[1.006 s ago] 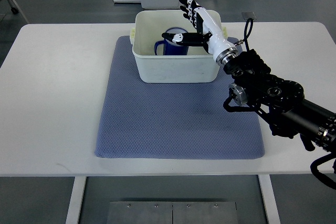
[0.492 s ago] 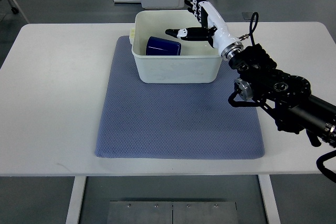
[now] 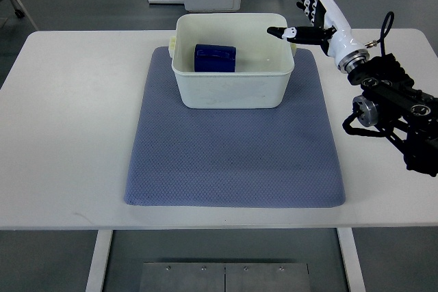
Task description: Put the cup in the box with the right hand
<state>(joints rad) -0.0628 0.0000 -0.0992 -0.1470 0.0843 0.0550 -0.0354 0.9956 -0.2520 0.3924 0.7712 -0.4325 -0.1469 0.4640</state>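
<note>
right arm enters from the right edge, wrist raised; right hand (image 3: 316,17) empty, fingers spread, thumb extended leftward.

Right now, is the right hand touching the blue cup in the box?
Apart. The top view shows the right hand open beyond the box's right rim, while the blue cup lies inside on its side, with bare box floor between them.

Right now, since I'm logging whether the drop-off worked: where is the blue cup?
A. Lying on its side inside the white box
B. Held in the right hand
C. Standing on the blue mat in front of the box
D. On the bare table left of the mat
A: the blue cup lies on its side inside the white box, while the right hand is open and empty beside the box's right edge.
</note>
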